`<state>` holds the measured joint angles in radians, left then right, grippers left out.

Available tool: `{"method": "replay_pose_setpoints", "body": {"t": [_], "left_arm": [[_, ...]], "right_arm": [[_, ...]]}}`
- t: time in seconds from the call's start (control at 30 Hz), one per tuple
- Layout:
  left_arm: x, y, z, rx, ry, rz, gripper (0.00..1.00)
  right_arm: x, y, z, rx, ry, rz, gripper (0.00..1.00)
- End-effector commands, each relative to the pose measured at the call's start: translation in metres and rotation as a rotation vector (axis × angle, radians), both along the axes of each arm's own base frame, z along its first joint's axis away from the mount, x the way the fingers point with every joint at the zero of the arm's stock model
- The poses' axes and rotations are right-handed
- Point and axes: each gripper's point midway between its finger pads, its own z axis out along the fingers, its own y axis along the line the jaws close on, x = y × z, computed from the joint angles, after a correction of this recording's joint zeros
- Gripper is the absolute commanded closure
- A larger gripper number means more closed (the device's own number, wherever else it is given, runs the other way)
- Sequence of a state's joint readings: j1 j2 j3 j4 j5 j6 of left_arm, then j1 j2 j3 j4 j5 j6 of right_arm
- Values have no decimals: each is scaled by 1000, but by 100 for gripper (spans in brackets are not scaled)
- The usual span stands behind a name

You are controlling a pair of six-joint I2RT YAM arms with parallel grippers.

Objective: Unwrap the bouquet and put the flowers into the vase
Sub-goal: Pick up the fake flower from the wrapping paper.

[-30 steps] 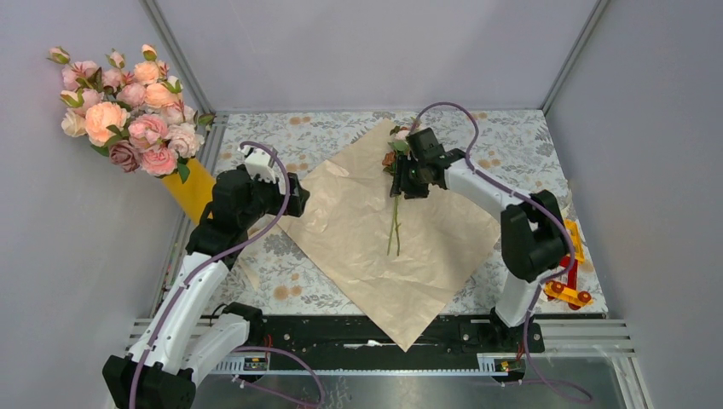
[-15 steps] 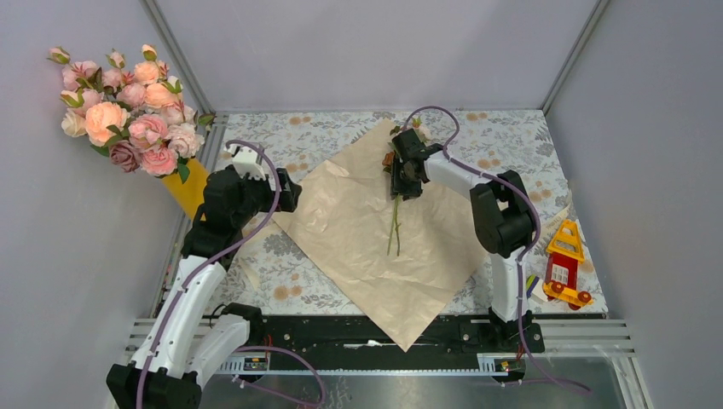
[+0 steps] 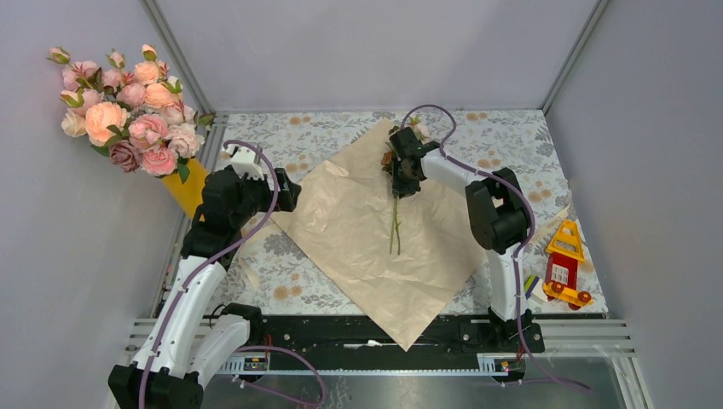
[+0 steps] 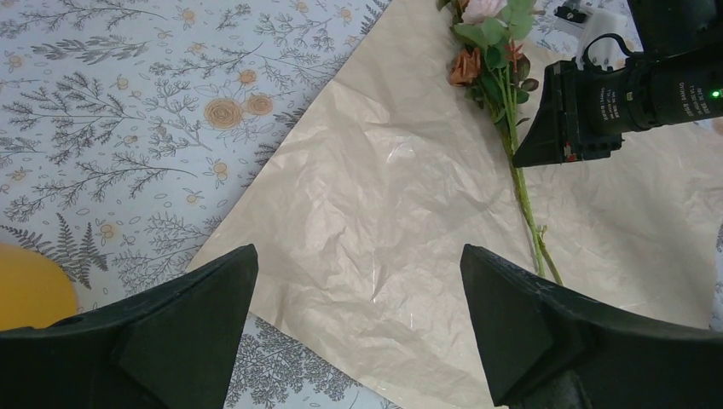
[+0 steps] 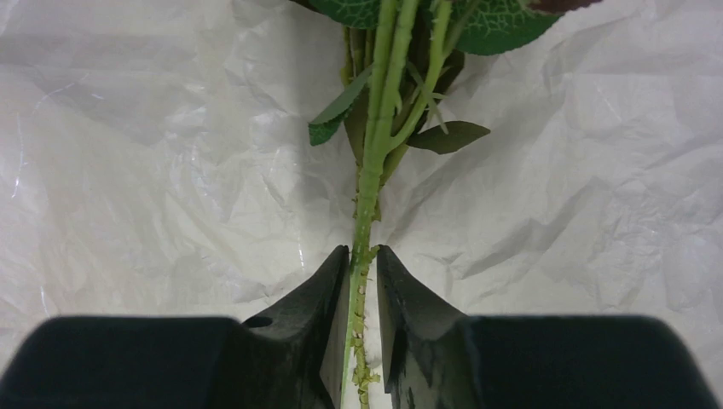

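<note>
The bouquet's peach paper (image 3: 358, 247) lies spread flat on the patterned cloth. On it lie the flowers (image 3: 395, 217), heads toward the far side and thin green stems (image 5: 375, 162) pointing near. My right gripper (image 5: 364, 251) has its fingers (image 5: 328, 290) pinched around the stems just below the leaves; in the top view the right gripper (image 3: 402, 181) is low over the paper. My left gripper (image 4: 358, 256) hangs open above the paper's left corner with nothing between its jaws. The yellow-orange vase (image 3: 192, 189) stands at the table's left edge, just left of the left gripper (image 3: 286, 192).
A big bunch of pale pink and peach roses (image 3: 128, 102) rises from the vase end at the far left. A red and yellow toy (image 3: 564, 264) lies at the right edge. Grey walls close in the table on three sides.
The right gripper has dropped onto the stems and narrowed its jaws around them, the arm folding in. The left arm shifted slightly left and stays open.
</note>
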<state>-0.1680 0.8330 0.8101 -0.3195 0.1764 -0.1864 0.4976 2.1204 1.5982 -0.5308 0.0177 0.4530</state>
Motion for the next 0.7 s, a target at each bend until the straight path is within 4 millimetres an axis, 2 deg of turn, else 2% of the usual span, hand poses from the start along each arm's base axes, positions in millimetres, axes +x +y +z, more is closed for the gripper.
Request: {"method": "replay_pose_setpoints", "body": {"t": [0.0, 0.3, 0.4, 0.5, 0.67], "left_arm": [[5, -3, 17, -29, -67, -7, 1], [5, -3, 16, -32, -62, -8, 1], [5, -3, 17, -33, -63, -8, 1], [5, -3, 17, -35, -64, -10, 1], [3, -6, 20, -46, -74, -24, 1]], "right_arm": [[8, 7, 2, -10, -21, 9, 77], [9, 8, -6, -14, -8, 5, 79], [8, 8, -6, -14, -6, 6, 92], [9, 10, 2, 2, -19, 9, 100], [8, 14, 34, 60, -80, 17, 100]]}}
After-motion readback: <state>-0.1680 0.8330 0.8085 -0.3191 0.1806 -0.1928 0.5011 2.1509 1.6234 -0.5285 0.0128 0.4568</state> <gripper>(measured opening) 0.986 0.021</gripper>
